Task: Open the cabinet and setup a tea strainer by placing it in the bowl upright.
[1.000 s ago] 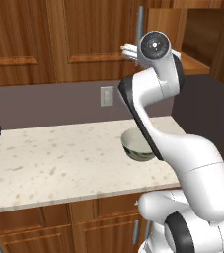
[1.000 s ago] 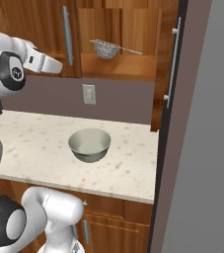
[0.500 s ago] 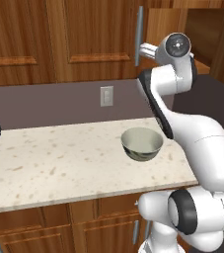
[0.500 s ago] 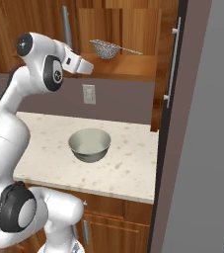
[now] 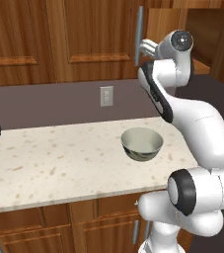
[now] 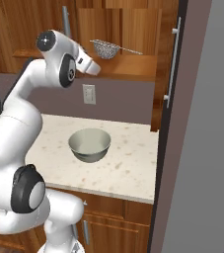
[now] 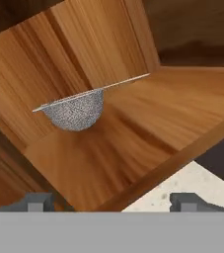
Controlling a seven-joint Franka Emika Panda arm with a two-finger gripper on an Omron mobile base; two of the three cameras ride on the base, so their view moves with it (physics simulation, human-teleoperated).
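Your tool (image 7: 111, 201) is spread wide and holding nothing, aimed at the open cabinet (image 6: 133, 44), so watch that a careless approach doesn't knock the fingers on the shelf (image 7: 148, 143) edge or nudge the light tea strainer (image 7: 76, 111) and roll it deeper inside. The strainer sits on that shelf ahead of the tool, slightly off to one side and well apart from it, its thin handle running out sideways. The bowl (image 6: 89, 145) waits on the bench (image 6: 128, 165) below.

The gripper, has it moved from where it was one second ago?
Yes. In the right base view the gripper has swung from beside the closed door's handle toward the tea strainer in the cabinet.
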